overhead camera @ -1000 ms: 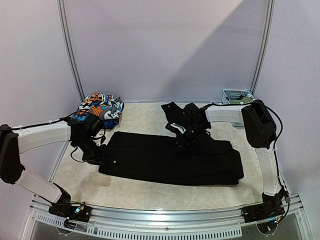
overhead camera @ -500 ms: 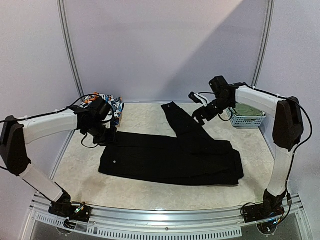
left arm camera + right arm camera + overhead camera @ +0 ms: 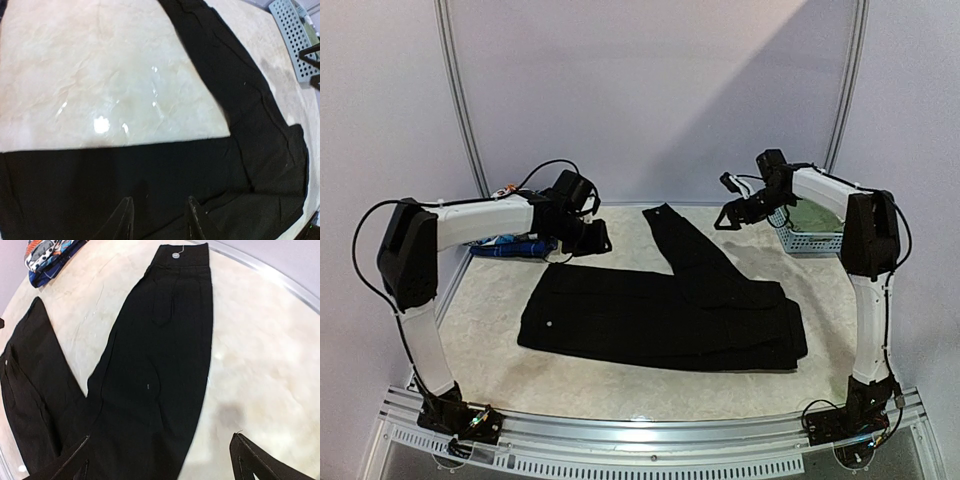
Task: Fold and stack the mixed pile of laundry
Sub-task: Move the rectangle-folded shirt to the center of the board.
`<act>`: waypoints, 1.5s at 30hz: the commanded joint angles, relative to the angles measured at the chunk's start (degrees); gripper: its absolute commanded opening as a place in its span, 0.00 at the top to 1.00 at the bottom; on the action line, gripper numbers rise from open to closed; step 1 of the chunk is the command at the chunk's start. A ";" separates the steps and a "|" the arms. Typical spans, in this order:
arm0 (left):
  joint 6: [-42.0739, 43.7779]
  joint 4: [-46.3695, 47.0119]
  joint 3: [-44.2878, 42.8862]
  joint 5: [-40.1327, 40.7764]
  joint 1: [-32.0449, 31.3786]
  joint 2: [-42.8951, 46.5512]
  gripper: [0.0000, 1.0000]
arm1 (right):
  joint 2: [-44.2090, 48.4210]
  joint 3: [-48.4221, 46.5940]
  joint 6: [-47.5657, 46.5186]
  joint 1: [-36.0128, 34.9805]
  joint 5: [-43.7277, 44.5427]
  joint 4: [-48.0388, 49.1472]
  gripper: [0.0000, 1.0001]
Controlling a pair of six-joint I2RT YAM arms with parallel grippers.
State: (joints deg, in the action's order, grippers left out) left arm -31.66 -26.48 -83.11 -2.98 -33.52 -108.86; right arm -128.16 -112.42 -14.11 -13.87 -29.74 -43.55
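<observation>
A black long-sleeved shirt lies spread flat across the table, one part reaching back to the far edge [image 3: 665, 215]. My left gripper [image 3: 600, 240] hovers above its back left edge, its fingers [image 3: 125, 220] apart with nothing between them. My right gripper [image 3: 723, 218] hangs in the air at the back right, wide open and empty, looking down on the shirt [image 3: 160, 365]. An orange-blue-white print garment [image 3: 47, 255] sits at the back left corner, mostly hidden behind my left arm in the top view.
A light-blue lattice basket [image 3: 810, 238] stands at the back right with an olive-green garment [image 3: 812, 218] in it, close to my right gripper. Bare marble table [image 3: 620, 385] shows in front of the shirt and behind it [image 3: 100, 75].
My right gripper let go of the shirt, opened wide and rose back toward the basket. My left arm lifted off the shirt's left edge and swung right and back.
</observation>
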 commanded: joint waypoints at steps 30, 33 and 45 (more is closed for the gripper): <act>0.24 0.49 23.65 2.80 -1.98 17.15 0.64 | -8.91 -6.08 6.25 0.76 -1.20 -0.92 0.01; 1.28 -5.87 25.38 5.41 -2.03 20.81 0.65 | 1.99 1.47 1.71 1.38 3.09 0.02 0.01; -0.54 -6.53 34.22 4.10 -1.90 20.95 0.70 | 29.99 39.96 -24.14 -0.67 -1.20 -10.17 0.02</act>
State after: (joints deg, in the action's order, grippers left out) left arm -31.59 -33.23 -49.93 0.86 -35.07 -86.24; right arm -98.76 -82.74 -26.37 -12.99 -29.95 -47.35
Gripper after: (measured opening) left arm 0.303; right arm 0.987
